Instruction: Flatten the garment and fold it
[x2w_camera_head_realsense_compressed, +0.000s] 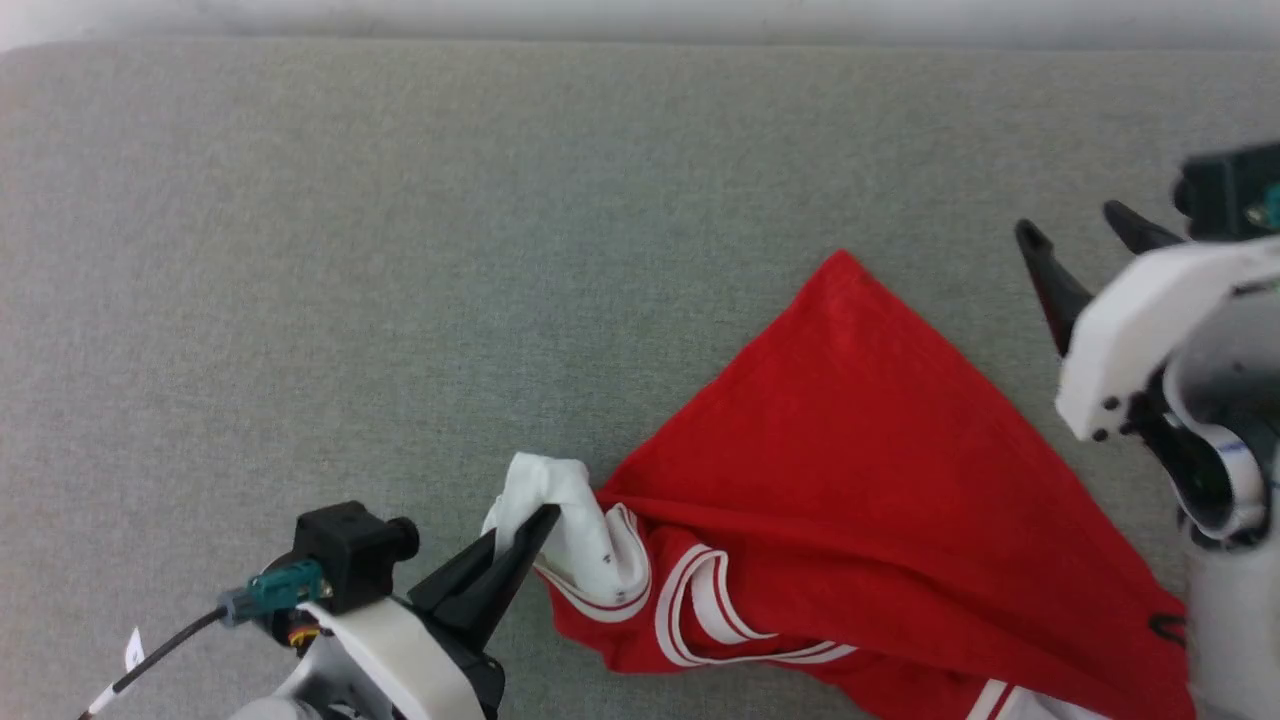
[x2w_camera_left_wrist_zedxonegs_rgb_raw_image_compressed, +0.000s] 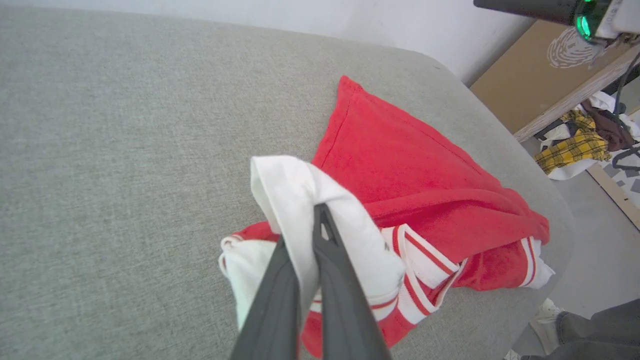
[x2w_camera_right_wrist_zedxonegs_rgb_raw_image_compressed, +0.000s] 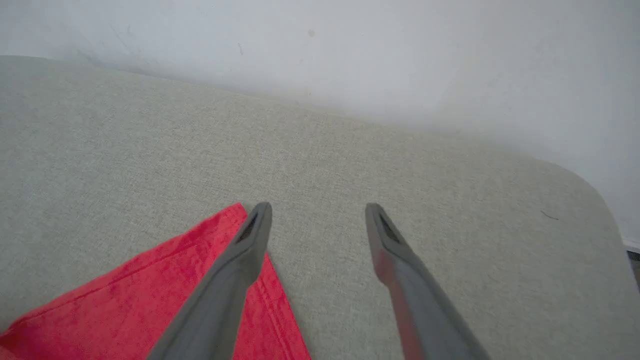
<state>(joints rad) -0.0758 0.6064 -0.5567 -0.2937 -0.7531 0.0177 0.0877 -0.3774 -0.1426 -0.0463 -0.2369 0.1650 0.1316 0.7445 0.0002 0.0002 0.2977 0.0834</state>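
Note:
The garment (x2w_camera_head_realsense_compressed: 870, 480), a red shirt with white sleeves and red-striped cuffs, lies bunched on the grey cushion, one red corner pointing toward the back. My left gripper (x2w_camera_head_realsense_compressed: 535, 530) is shut on a white sleeve (x2w_camera_left_wrist_zedxonegs_rgb_raw_image_compressed: 300, 200), which is pulled up into a peak between the fingers (x2w_camera_left_wrist_zedxonegs_rgb_raw_image_compressed: 330, 280). My right gripper (x2w_camera_head_realsense_compressed: 1075, 230) hovers open at the right, above and beside the garment's red corner (x2w_camera_right_wrist_zedxonegs_rgb_raw_image_compressed: 235, 220). Its fingers (x2w_camera_right_wrist_zedxonegs_rgb_raw_image_compressed: 250, 240) are spread wide with nothing between them.
The grey cushion (x2w_camera_head_realsense_compressed: 400, 250) stretches wide to the left and back, ending at a white wall (x2w_camera_right_wrist_zedxonegs_rgb_raw_image_compressed: 350, 50). Past its rounded right edge, the left wrist view shows a cardboard board (x2w_camera_left_wrist_zedxonegs_rgb_raw_image_compressed: 525, 80), a pile of clothes (x2w_camera_left_wrist_zedxonegs_rgb_raw_image_compressed: 580, 145) and a person's shoe (x2w_camera_left_wrist_zedxonegs_rgb_raw_image_compressed: 542, 312) on the floor.

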